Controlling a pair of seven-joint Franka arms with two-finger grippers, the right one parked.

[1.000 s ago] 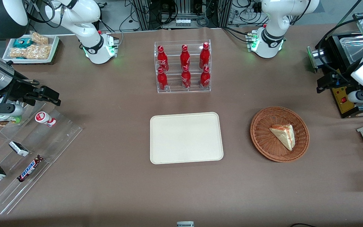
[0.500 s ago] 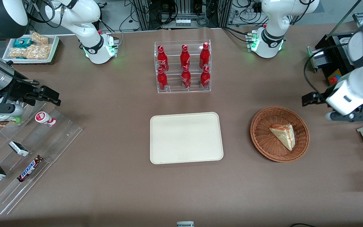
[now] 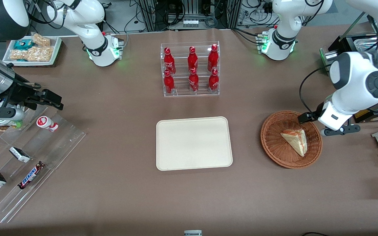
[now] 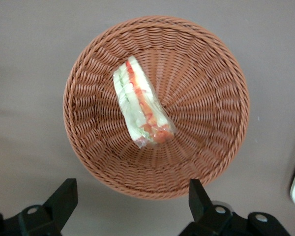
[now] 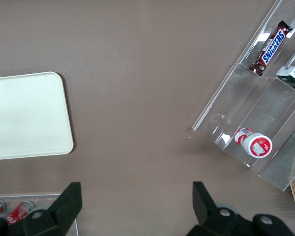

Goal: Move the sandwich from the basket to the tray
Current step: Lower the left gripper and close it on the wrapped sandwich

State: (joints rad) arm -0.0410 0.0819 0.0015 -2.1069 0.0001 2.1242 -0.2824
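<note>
Even, bright overhead light fills the scene, and shadows on the brown table (image 3: 116,183) are faint and soft-edged. The wrist view is sharp on the basket (image 4: 206,73) and the sandwich (image 4: 140,105), while the gripper (image 4: 132,209), above the basket, reads as dark shapes. The tray (image 3: 194,143) looks slightly washed out, without hard glare.

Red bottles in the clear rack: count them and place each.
6. Upper shelf: three. Lower shelf: three. The gripper hovers open above the basket.

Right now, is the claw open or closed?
Open: the gripper hangs above the basket, its fingers wide apart, holding nothing; the sandwich lies inside.
</note>
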